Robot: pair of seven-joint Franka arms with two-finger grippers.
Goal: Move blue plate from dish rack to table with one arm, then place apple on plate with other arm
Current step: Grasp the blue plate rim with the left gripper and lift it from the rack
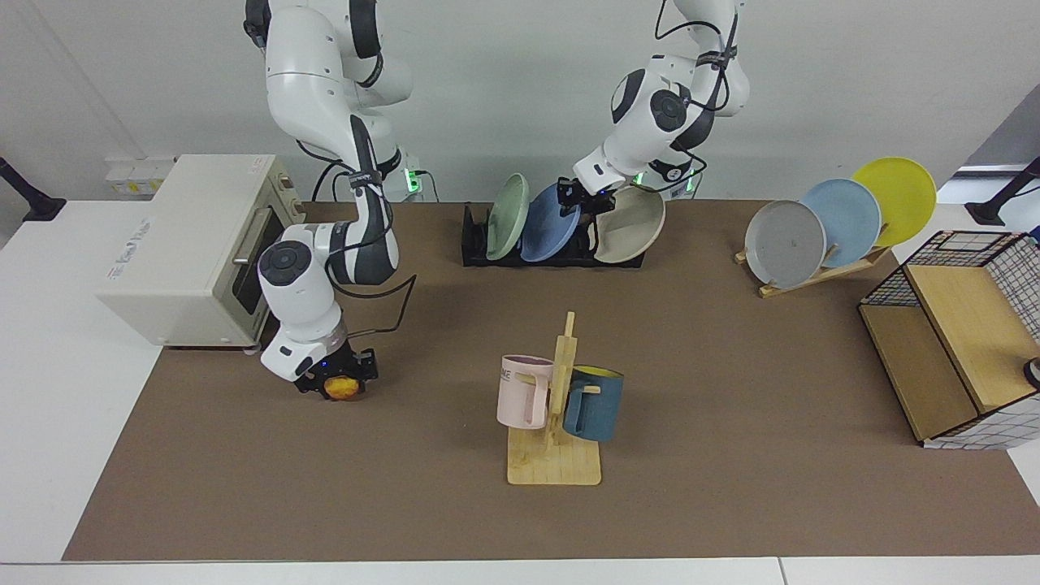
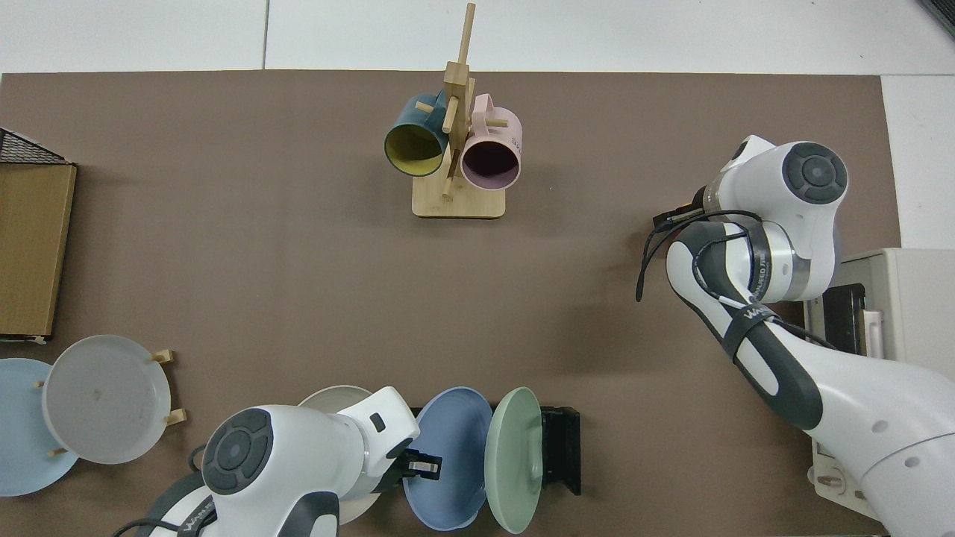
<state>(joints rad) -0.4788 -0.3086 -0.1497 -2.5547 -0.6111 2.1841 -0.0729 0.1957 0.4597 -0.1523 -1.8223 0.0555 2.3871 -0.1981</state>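
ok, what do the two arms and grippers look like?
Both arms are white with dark grey joints and round grey caps, and loose black cables run along them. The left gripper and right gripper are black two-finger units; the right arm's forearm has a strap with lettering.

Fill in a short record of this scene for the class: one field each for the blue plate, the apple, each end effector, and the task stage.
blue plate: upright in the dish rack, between a green and a beige plate
apple: on the table
left end effector: at the blue plate's upper rim
right end effector: low around the apple
task stage: plate not yet lifted out
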